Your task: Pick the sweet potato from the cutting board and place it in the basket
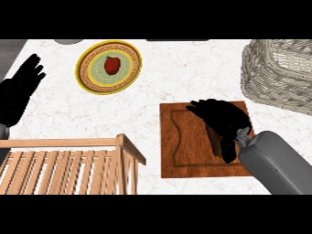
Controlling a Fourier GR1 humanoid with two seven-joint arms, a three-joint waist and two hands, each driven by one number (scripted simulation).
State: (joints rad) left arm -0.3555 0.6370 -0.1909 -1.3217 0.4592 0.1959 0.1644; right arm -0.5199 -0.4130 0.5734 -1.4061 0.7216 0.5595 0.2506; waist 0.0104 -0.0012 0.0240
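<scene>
The brown wooden cutting board (185, 151) lies right of centre on the counter. My right hand (222, 121) is down over its upper right part, with the fingers curled downward. No sweet potato shows anywhere on the board, so the hand hides it. The grey woven basket (280, 82) stands at the far right, beyond the board and apart from the hand. My left hand (16, 91) rests open at the left edge, fingers up.
A yellow-rimmed plate (90, 75) with a red fruit (111, 65) on it sits at the back, left of centre. A slatted wooden crate (63, 164) fills the lower left, its corner close to the board's left edge.
</scene>
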